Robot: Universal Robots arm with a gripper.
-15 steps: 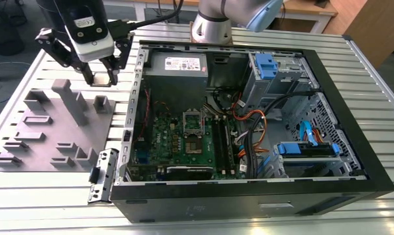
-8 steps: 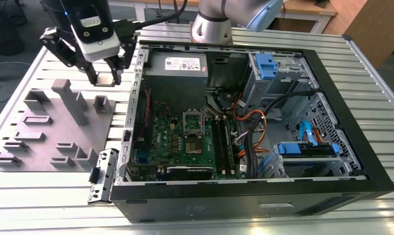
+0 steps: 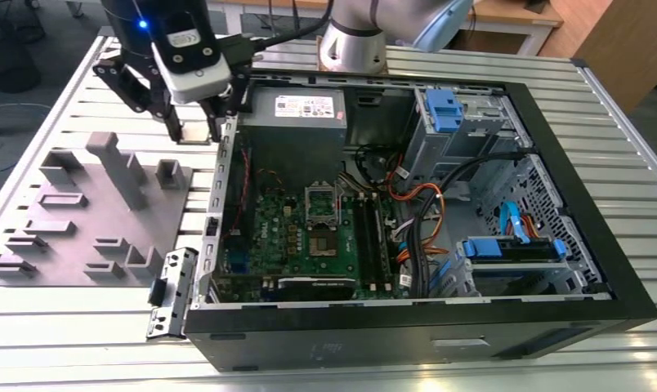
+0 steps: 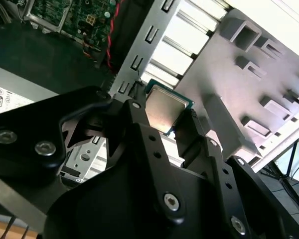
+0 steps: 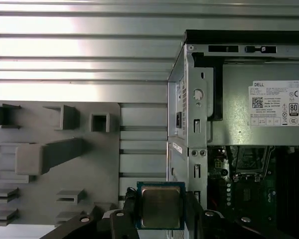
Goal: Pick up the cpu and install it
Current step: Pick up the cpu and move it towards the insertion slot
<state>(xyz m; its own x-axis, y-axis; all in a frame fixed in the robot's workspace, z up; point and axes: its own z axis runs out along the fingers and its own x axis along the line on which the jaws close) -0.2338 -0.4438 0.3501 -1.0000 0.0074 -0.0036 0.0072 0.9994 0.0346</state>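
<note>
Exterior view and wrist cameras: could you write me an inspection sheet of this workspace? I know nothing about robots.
Surface: slatted metal table, carrying the tray and the case.
Job's things: the cpu is held off the table, between the grey tray and the open computer case; the green motherboard lies inside the case.
Clutter: silver metal bracket at the case's corner; cannot tell if attached.
Grippers: gripper shut on the cpu's edges.
Cables: orange and black cables inside the case.
Surroundings: wooden furniture beyond the table.
</note>
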